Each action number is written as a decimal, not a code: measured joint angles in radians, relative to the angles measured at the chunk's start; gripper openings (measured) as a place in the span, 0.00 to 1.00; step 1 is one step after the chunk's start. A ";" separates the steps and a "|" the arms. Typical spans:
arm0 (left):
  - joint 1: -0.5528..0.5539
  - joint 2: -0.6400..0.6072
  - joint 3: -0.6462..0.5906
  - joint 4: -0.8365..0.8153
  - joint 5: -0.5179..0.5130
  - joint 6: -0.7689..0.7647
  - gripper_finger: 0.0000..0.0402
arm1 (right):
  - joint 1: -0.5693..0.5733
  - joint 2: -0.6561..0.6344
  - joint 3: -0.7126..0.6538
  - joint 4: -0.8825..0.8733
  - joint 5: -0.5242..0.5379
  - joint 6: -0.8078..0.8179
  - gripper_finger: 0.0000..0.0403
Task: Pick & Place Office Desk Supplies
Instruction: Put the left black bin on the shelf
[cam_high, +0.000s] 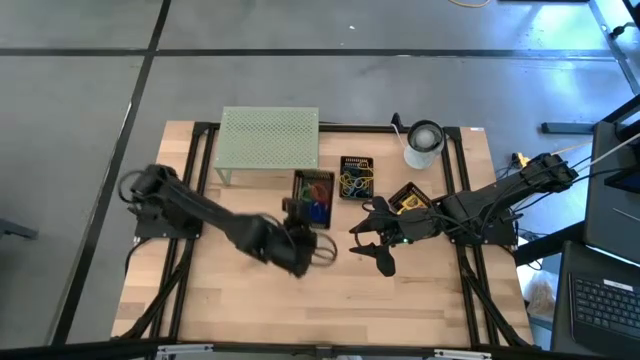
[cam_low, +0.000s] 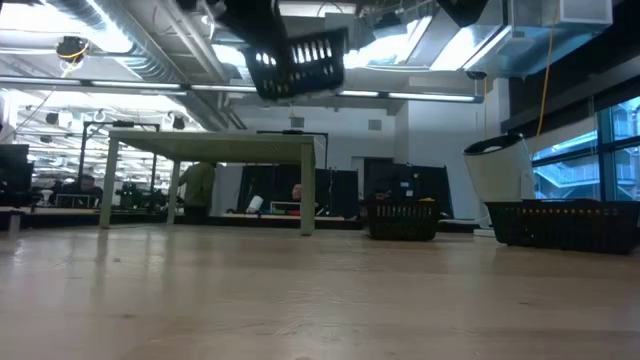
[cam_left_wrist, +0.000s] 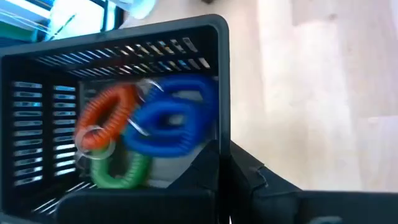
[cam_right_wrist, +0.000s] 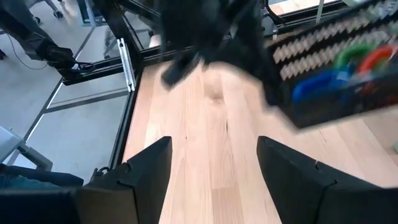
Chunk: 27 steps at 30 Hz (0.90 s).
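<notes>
The left gripper (cam_high: 300, 250) is clamped on the near rim of a black mesh basket (cam_high: 313, 198) and holds it clear of the table (cam_high: 240, 300). In the high view the basket's long axis runs from the gripper away toward the pale-green mesh stand (cam_high: 268, 138). The low view shows what the high view cannot: the basket (cam_low: 297, 62) hangs well above the tabletop, tilted, with its open grid facing the camera. The left wrist view shows the contents: a blue loop clip (cam_left_wrist: 171, 118), a red loop clip (cam_left_wrist: 106, 115) and a green loop clip (cam_left_wrist: 118, 171) lying together against the basket wall, just ahead of the fingers. The left arm reaches from the table's left edge, extended toward the centre.

The right gripper (cam_high: 375, 245) sits just beside the basket, fingers (cam_right_wrist: 146, 165) spread wide and holding nothing. The right wrist view shows the lifted basket (cam_right_wrist: 336, 74) ahead of it.
</notes>
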<state>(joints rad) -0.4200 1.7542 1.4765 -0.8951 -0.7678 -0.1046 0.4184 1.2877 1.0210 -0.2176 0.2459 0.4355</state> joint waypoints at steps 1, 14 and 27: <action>0.016 -0.028 0.000 -0.011 0.013 0.021 0.01 | 0.000 0.000 0.000 0.000 0.000 0.000 0.59; 0.384 -0.321 0.000 -0.334 0.217 0.274 0.01 | 0.000 0.000 0.000 0.000 0.000 0.000 0.59; 0.675 -0.548 -0.249 -0.328 0.366 0.346 0.01 | 0.000 0.000 0.000 0.000 0.000 0.000 0.59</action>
<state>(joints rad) 0.2551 1.2066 1.2280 -1.2230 -0.4014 0.2409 0.4183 1.2877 1.0210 -0.2176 0.2459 0.4358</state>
